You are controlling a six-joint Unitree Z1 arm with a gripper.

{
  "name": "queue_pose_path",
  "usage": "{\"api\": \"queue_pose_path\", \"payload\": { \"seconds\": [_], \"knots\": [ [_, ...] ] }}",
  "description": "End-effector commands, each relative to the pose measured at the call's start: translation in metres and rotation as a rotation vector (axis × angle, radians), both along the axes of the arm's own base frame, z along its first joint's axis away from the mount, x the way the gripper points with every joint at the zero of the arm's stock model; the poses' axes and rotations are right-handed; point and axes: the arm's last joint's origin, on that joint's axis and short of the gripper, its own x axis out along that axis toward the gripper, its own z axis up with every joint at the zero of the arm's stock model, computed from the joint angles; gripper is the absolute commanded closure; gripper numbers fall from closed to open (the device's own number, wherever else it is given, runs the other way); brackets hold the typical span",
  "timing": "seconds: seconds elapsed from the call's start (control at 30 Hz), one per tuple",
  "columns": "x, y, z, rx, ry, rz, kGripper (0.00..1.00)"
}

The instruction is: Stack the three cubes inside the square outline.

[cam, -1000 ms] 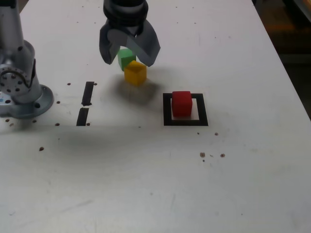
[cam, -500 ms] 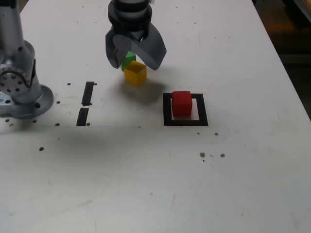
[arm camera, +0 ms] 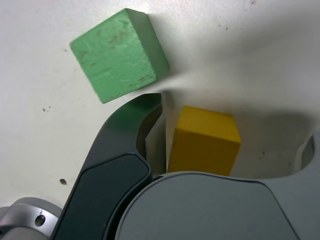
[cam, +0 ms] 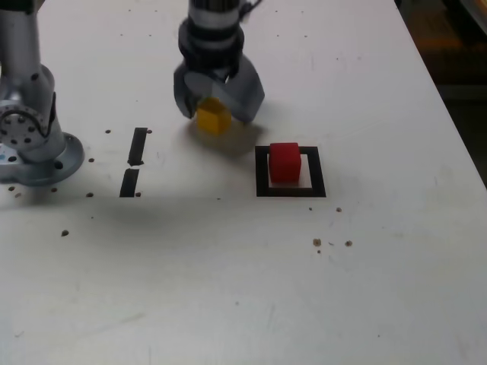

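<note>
The pincer (cam: 218,106) stood with its jaws apart, straddling the yellow cube (arm camera: 204,140) on the worktop (cam: 380,289), one finger (arm camera: 131,131) passing between it and the green cube (arm camera: 118,53) just beyond, while the red cube (cam: 285,162) sat inside the outline (cam: 291,191) well clear.

Green cube (arm camera: 119,54) fully hidden behind the gripper (cam: 219,112) in the exterior view; seen only by the wrist camera. Top part of the yellow cube (cam: 212,119) covered by the wide-spread jaws there, and its near side cut by the gripper body in the wrist view. Upper arm cut off by the top edge of the exterior view. Far corners of the desk (cam: 380,304) out of frame. Small dark specks (cam: 317,242) on the desk too small to identify.
</note>
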Motion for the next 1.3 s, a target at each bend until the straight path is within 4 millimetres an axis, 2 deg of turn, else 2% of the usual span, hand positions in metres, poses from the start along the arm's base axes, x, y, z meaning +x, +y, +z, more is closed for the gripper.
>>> {"api": "queue_pose_path", "payload": {
  "seconds": [0.0, 0.3, 0.4, 0.63, 0.73, 0.93, 1.07, 1.27],
  "knots": [
    [-0.001, 0.0, 0.001, 0.002, -0.01, -0.002, 0.12],
    [0.0, 0.0, -0.002, -0.003, -0.023, -0.002, 0.23],
    [0.001, 0.0, 0.0, -0.002, -0.031, -0.002, 0.34],
    [0.003, 0.0, 0.005, -0.007, -0.042, -0.001, 0.71],
    [0.002, -0.001, 0.007, -0.014, -0.036, 0.0, 0.81],
    [0.002, -0.001, 0.011, -0.025, -0.021, 0.001, 0.93],
    [0.001, -0.002, 0.027, -0.036, -0.017, 0.012, 0.95],
    [-0.001, -0.019, 0.082, -0.058, -0.039, 0.129, 0.96]
  ]
}}
